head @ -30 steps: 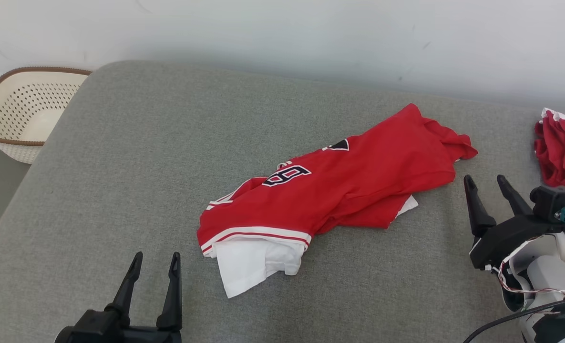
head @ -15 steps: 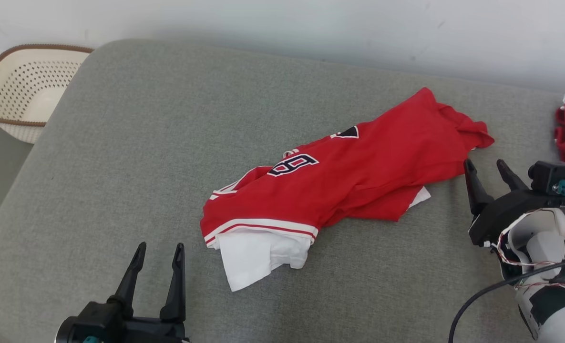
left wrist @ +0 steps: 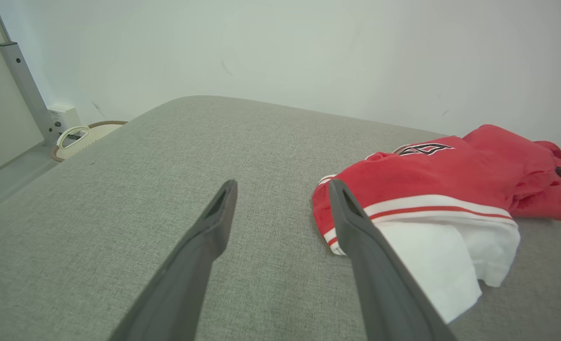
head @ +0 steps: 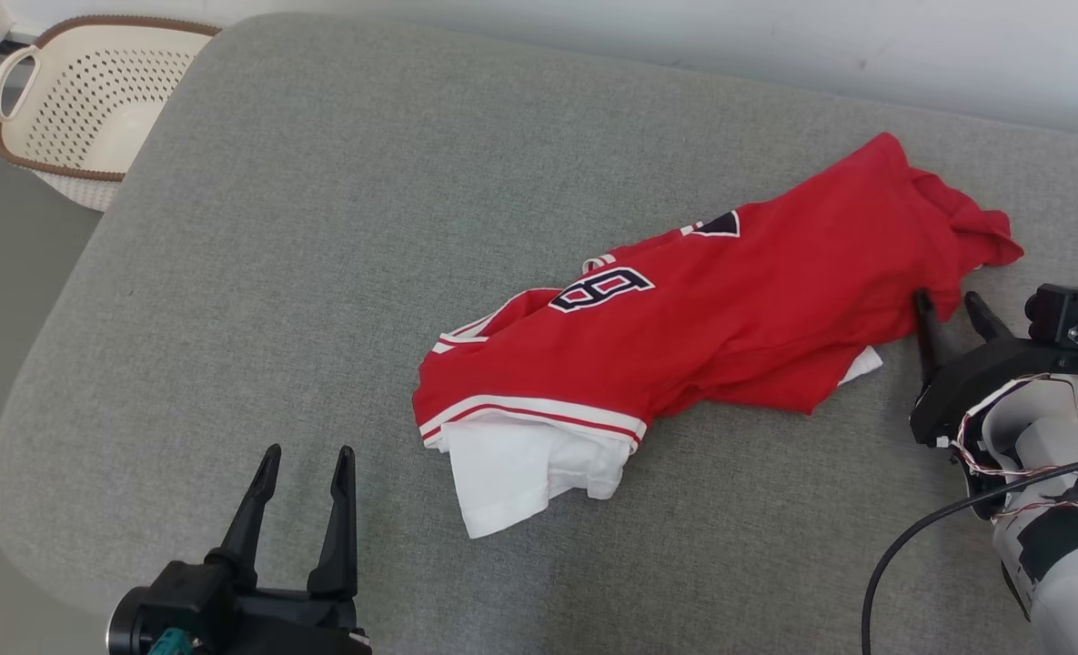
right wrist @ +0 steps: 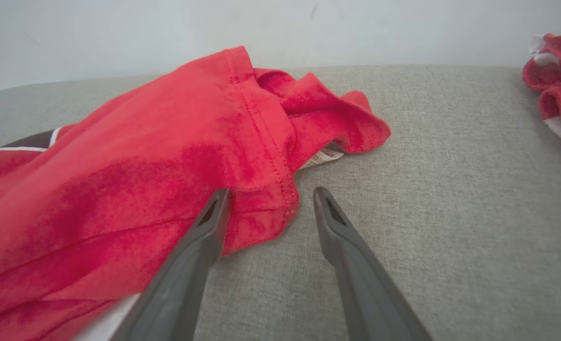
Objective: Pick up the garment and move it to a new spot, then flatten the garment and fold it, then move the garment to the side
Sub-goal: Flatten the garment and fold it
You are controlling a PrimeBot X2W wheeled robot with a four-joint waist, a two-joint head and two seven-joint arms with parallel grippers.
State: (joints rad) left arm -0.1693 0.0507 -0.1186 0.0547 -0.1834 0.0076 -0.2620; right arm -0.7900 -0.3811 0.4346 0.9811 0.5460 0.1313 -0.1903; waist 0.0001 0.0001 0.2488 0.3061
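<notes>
The garment (head: 720, 309) is a crumpled red jersey with white trim, a black figure on it and a white piece showing at its near end; it lies across the grey cushion (head: 320, 227). My right gripper (head: 948, 305) stands open at the jersey's right hem, and in the right wrist view the red hem (right wrist: 261, 208) lies between its fingers (right wrist: 204, 237). My left gripper (head: 307, 459) is open near the front edge, to the left of the jersey's white end (left wrist: 446, 255), touching nothing.
A white perforated basket (head: 84, 100) with a brown rim sits on the floor past the cushion's far left corner. Another red and white cloth (right wrist: 557, 80) lies at the far right. A pale wall runs behind the cushion.
The head camera has shifted, sliding the whole scene. My right gripper has come in from clear of the garment to its right hem. The left gripper stays open in place.
</notes>
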